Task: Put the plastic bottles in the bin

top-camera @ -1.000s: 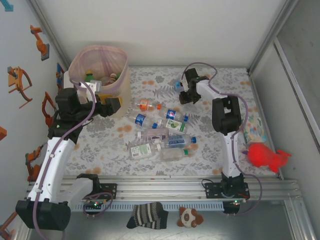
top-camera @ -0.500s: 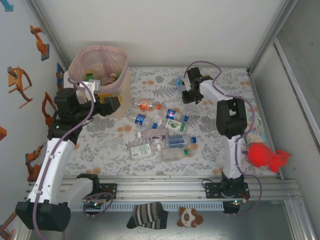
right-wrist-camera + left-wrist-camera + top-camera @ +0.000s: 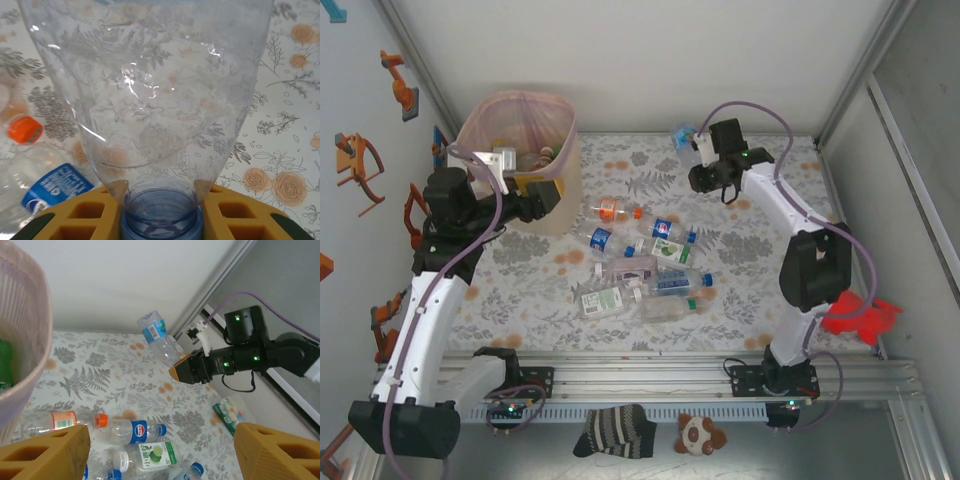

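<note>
My right gripper [image 3: 697, 150] is shut on the blue-capped neck of a clear bottle [image 3: 683, 134] with a blue label, held in the air over the back of the table. The left wrist view shows that bottle [image 3: 156, 335] sticking up from the right gripper [image 3: 176, 371]. In the right wrist view the bottle [image 3: 150, 90] stands close, its cap between the yellow fingers [image 3: 80, 215]. My left gripper [image 3: 542, 195] hangs open beside the beige, pink-lined bin [image 3: 563, 190]; the bin's wall [image 3: 27, 340] is at the left. Several bottles [image 3: 640, 270] lie mid-table, one orange-capped [image 3: 617, 211].
A red plush toy [image 3: 860, 312] and a flowered packet [image 3: 229, 412] lie at the right side. A sock [image 3: 615, 432] and small toy [image 3: 700, 434] lie in front of the rail.
The right arm has risen and swung back to the right, lifting the blue-labelled bottle off the table. The left gripper has drawn slightly back toward the bin.
</note>
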Robot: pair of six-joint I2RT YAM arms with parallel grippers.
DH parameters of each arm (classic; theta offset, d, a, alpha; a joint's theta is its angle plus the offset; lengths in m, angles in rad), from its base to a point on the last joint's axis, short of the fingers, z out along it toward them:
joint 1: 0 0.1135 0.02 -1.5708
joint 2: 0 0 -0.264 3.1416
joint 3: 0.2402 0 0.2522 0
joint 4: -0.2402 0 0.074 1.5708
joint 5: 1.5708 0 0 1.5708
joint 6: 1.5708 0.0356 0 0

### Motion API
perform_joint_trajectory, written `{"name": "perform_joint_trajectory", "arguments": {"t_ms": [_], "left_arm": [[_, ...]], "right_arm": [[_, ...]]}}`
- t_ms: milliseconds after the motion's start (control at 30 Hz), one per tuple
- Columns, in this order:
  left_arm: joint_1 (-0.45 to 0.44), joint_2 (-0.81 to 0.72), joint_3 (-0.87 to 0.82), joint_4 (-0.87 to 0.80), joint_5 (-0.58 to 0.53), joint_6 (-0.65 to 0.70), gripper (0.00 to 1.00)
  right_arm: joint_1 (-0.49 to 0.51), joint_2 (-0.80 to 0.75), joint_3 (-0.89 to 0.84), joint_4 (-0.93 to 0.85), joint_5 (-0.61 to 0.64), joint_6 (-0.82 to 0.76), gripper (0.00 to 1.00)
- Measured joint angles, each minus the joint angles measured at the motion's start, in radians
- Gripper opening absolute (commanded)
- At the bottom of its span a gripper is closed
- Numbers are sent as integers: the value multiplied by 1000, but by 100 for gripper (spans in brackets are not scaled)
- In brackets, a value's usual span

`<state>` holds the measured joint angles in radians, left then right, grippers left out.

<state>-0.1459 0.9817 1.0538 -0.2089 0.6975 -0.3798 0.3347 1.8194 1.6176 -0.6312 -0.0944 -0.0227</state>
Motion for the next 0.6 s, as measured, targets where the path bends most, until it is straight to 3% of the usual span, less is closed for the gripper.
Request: {"name": "perform_joint_trajectory", "arguments": {"t_ms": [600], "left_arm": [[-112,182,72,137,-10,-130,85]], "right_arm": [[160,-402,-187,161,-175,-32,30]]}}
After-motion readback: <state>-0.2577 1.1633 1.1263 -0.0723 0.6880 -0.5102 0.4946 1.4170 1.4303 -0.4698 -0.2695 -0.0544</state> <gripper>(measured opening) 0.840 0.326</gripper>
